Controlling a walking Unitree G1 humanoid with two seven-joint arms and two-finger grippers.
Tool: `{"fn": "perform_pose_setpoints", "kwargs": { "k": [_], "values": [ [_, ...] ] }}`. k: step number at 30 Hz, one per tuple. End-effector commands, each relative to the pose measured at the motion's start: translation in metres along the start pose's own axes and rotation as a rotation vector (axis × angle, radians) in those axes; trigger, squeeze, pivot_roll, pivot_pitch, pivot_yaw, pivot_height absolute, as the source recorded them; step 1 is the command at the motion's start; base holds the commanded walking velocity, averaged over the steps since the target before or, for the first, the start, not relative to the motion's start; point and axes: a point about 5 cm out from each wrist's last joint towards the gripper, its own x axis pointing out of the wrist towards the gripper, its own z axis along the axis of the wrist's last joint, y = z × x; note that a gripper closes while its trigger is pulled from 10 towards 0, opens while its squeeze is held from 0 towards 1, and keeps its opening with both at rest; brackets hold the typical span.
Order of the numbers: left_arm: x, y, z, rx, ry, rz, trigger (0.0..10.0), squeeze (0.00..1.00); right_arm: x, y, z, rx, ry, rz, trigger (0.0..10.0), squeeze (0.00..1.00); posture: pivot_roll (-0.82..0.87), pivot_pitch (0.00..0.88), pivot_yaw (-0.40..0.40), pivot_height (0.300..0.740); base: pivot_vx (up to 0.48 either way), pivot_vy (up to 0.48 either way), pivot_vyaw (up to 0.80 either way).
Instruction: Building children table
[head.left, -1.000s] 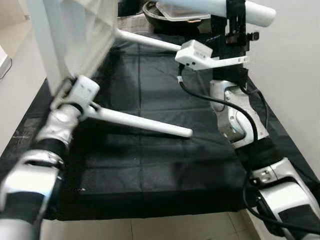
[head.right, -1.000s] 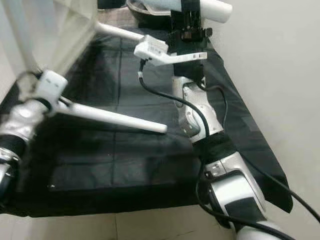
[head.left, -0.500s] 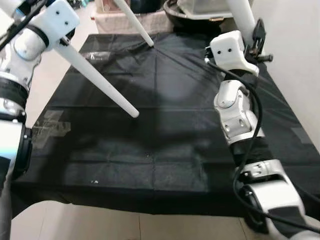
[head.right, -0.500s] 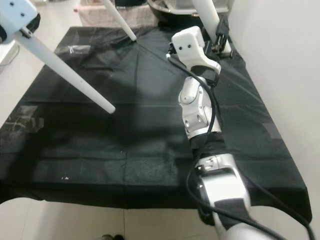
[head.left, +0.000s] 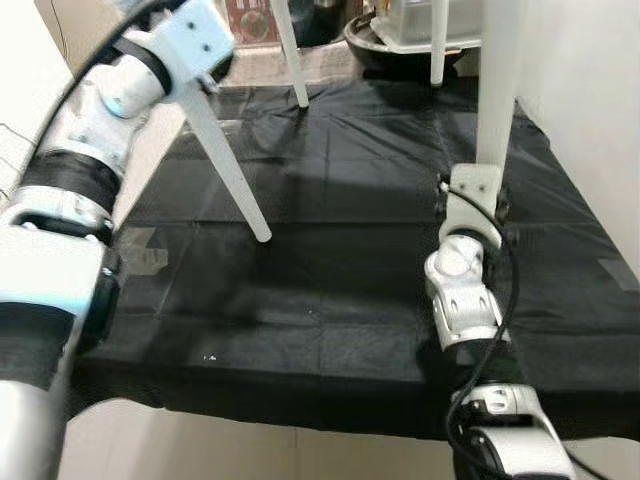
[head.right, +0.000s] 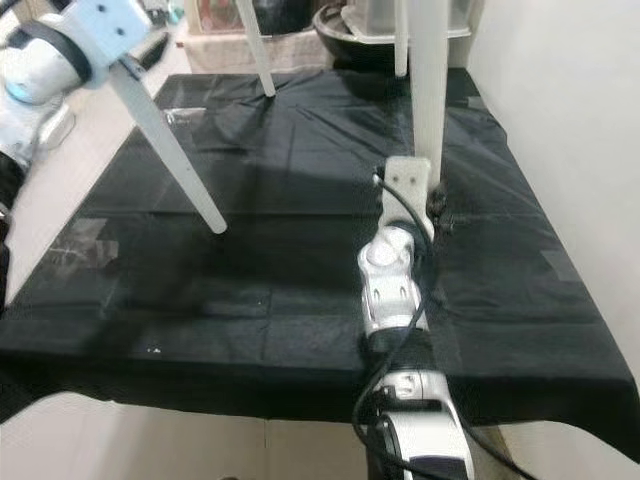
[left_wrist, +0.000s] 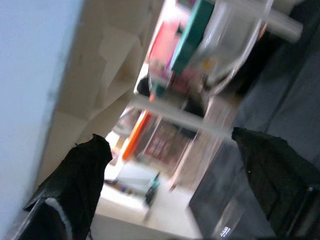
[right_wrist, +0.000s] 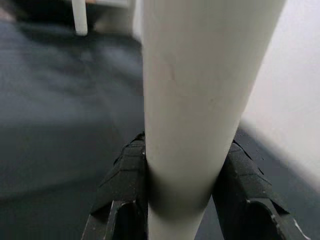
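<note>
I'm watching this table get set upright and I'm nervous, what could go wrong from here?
The right gripper clamps one white leg low down, so the table could pivot or slip in that narrow hold. The slanted leg near the left arm has its tip on the loose black cloth, which might slide or bunch.

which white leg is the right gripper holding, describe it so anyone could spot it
Over the black cloth, four white legs point down. Find the near right one, close to the wall. Unlike the others, it is thick, upright, and clamped near its foot by the right gripper.
</note>
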Motion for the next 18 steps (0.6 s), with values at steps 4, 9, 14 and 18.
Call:
{"fn": "perform_pose_setpoints", "kwargs": {
  "k": [4,9,14,18],
  "values": [
    [-0.013,-0.062,-0.022,-0.127,0.019,-0.138,10.0,0.0,-0.006,0.01,-0.025,-0.02,0.145,0.08,10.0,0.0,0.15,0.073,0.066,0.74,0.0,0.0,0.0],
    [-0.033,-0.109,-0.028,-0.236,-0.022,-0.222,10.0,0.0,-0.011,0.021,-0.021,0.018,0.165,0.169,10.0,1.0,0.15,0.065,0.061,0.74,0.0,0.0,0.0],
    [-0.054,-0.13,-0.036,-0.342,0.0,-0.2,10.0,0.0,-0.013,0.019,-0.019,0.024,0.154,0.183,10.0,1.0,0.14,0.064,0.057,0.74,0.0,0.0,0.0],
    [-0.088,-0.153,-0.038,-0.411,0.031,-0.169,10.0,0.0,-0.02,0.011,-0.023,0.021,0.162,0.211,10.0,0.0,0.12,0.057,0.052,0.74,0.0,0.0,0.0]
  ]
}}
